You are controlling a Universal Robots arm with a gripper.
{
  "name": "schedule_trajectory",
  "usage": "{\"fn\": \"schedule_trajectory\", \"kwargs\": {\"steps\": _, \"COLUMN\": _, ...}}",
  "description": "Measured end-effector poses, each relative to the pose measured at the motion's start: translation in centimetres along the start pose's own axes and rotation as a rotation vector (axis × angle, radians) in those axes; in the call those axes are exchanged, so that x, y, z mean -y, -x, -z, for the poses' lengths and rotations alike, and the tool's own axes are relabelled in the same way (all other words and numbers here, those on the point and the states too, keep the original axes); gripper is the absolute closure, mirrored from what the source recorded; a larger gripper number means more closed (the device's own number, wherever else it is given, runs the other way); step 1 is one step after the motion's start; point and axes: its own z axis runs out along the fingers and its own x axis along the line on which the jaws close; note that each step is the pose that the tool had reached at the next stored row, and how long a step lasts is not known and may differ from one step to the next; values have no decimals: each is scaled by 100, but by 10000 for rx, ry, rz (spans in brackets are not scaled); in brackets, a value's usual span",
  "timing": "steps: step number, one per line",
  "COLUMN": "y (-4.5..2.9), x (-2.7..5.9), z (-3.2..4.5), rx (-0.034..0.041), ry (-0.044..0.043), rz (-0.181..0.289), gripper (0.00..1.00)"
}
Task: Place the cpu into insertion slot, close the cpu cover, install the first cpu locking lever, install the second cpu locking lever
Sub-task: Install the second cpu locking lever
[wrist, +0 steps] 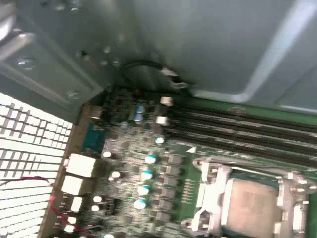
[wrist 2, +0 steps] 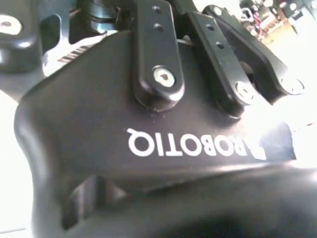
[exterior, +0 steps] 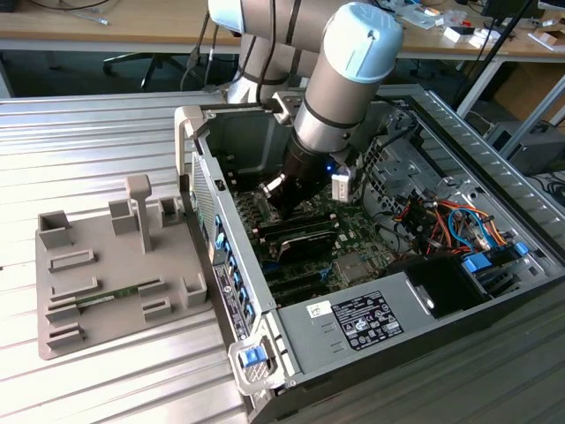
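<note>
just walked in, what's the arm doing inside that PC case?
The robot arm is reaching down into the open computer case, with its tool low over the green motherboard. In the first wrist view the cpu sits in the insertion slot, beside the long memory slots, with the silver cpu cover framing its metal top. Whether the locking levers are set cannot be told. A grey parts fixture sits outside the case on the exterior view's left.
</note>
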Motion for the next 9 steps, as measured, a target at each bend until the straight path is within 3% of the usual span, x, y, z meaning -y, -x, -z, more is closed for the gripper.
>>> {"fn": "schedule_trajectory", "kwargs": {"steps": 2, "y": 173, "x": 16, "z": -5, "rx": -242, "ry": 49, "rz": -16, "gripper": 89}}
{"fn": "schedule_trajectory", "kwargs": {"steps": 3, "y": 222, "x": 16, "z": -4, "rx": -281, "ry": 57, "rz": -18, "gripper": 89}}
{"fn": "schedule_trajectory", "kwargs": {"steps": 6, "y": 272, "x": 0, "z": 6, "rx": -305, "ry": 58, "rz": -22, "gripper": 89}}
{"fn": "schedule_trajectory", "kwargs": {"steps": 9, "y": 269, "x": -7, "z": 88, "rx": -302, "ry": 60, "rz": -39, "gripper": 89}}
